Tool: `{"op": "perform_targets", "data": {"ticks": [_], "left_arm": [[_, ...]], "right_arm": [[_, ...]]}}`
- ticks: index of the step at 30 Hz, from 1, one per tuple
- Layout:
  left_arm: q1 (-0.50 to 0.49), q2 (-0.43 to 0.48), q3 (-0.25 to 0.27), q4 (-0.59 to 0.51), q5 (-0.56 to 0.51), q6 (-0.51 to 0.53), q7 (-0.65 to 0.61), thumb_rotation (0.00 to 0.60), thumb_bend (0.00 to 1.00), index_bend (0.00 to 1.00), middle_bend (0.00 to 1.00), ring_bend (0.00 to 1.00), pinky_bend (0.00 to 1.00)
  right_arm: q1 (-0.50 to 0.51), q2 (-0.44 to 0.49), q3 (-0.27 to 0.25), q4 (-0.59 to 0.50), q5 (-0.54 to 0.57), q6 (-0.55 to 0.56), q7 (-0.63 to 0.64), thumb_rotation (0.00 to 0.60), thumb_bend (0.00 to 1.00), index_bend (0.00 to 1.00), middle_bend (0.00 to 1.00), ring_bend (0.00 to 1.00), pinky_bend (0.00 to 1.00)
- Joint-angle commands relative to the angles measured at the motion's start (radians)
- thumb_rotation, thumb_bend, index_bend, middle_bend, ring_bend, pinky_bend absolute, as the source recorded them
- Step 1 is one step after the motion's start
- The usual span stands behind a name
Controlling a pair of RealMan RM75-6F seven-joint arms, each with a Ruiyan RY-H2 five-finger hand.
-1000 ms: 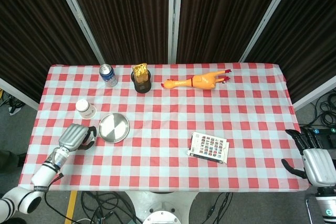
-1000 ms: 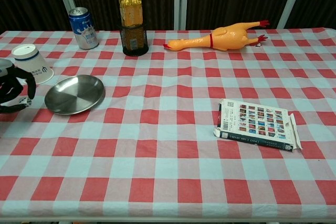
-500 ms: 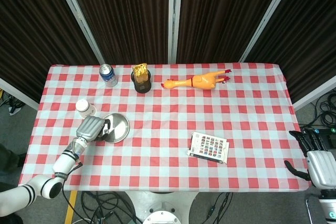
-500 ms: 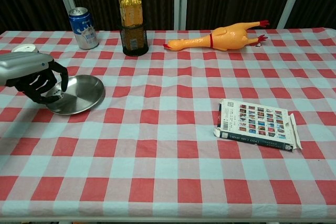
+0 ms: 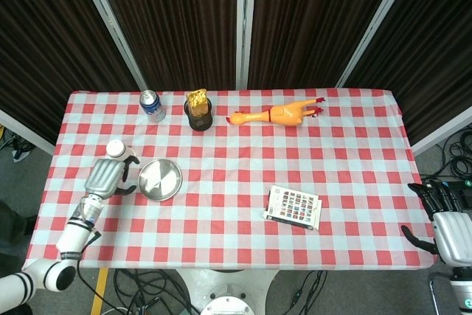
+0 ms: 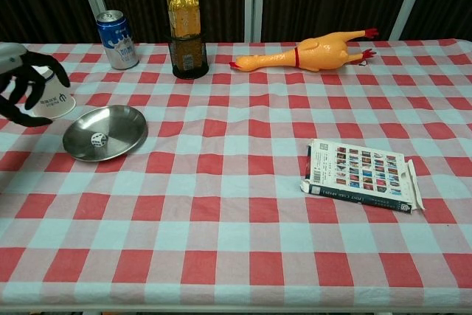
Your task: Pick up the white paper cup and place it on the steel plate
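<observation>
The white paper cup (image 6: pixel 53 98) sat upside down just left of the steel plate (image 6: pixel 105 132), not on it. The left hand (image 6: pixel 28 88) had its dark fingers (image 6: pixel 22 94) draped over the cup's front, but I couldn't tell if it really gripped it. Far right of the plate, the right hand (image 5: pixel 447 220) was slack-fingered, holding nothing.

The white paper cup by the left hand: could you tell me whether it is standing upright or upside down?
Upside down: the white paper cup rests on its wide mouth, narrow base up, beside the steel plate.
</observation>
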Motion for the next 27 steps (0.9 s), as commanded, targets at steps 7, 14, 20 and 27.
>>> {"op": "perform_targets", "data": {"ticks": [7,14,20,27], "left_arm": [[0.064,0.002,-0.089,0.122,-0.231,-0.065,-0.165,0.6,0.17,0.33,0.38,0.34,0.54],[-0.009,-0.066,-0.173,0.293,-0.252,-0.298,-0.461,0.6,0.15,0.28,0.21,0.14,0.29],[-0.075,-0.121,-0.19,0.403,-0.179,-0.378,-0.586,0.6,0.15,0.28,0.21,0.14,0.24],[-0.104,-0.146,-0.186,0.44,-0.133,-0.423,-0.676,0.6,0.15,0.29,0.21,0.14,0.23]], "right_arm": [[0.011,0.001,-0.01,0.002,-0.01,-0.026,0.006,0.6,0.17,0.12,0.15,0.0,0.03],[0.02,0.003,-0.009,-0.004,-0.016,-0.036,-0.003,0.6,0.17,0.12,0.15,0.0,0.03],[0.022,0.006,-0.007,-0.018,-0.008,-0.041,-0.018,0.6,0.17,0.12,0.15,0.0,0.03],[0.018,0.009,-0.006,-0.022,0.005,-0.041,-0.023,0.6,0.17,0.12,0.15,0.0,0.03]]}}
